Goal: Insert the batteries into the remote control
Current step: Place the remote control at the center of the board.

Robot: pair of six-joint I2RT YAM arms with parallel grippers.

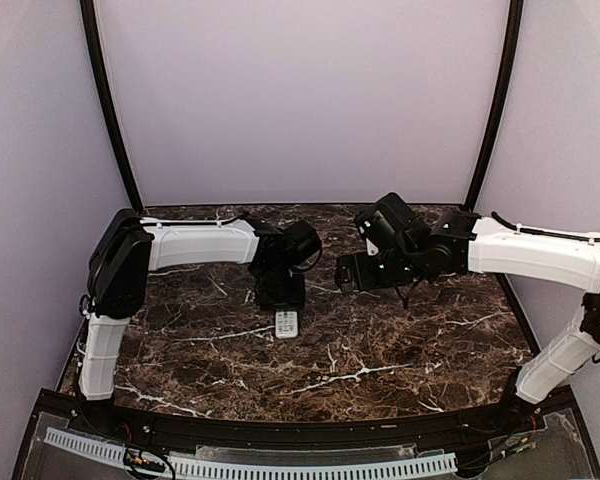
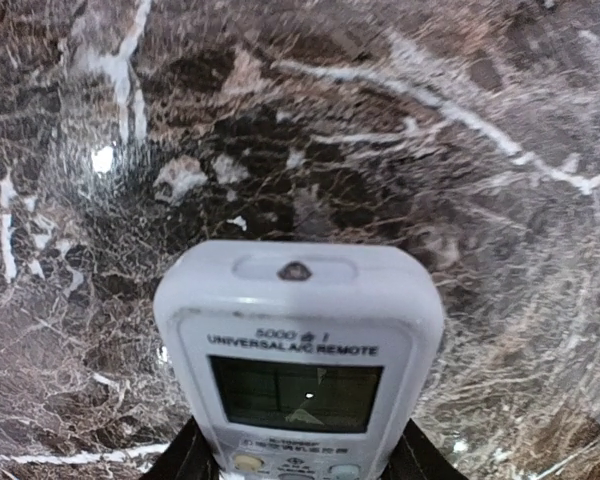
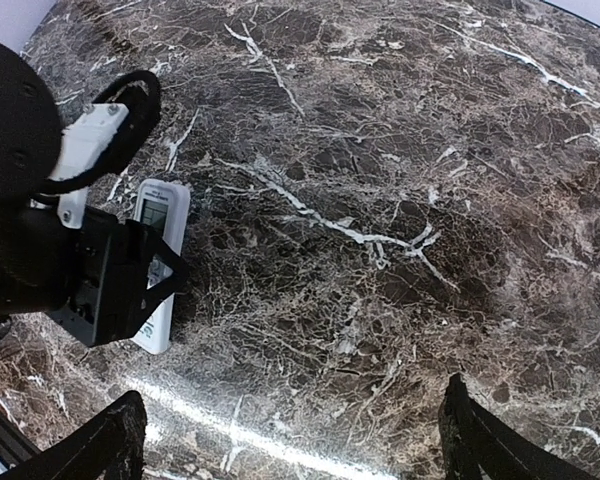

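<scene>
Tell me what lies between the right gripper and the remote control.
Only bare marble tabletop lies between the right gripper and the remote control, seen in the right wrist view.

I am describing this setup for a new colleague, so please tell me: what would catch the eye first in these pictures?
The dark brown marble table with white veins shows in every view. Near its middle, the left gripper clasps a small flat white remote control, face up, its dark display showing. The right gripper hangs open above bare marble to the right, holding nothing.
</scene>
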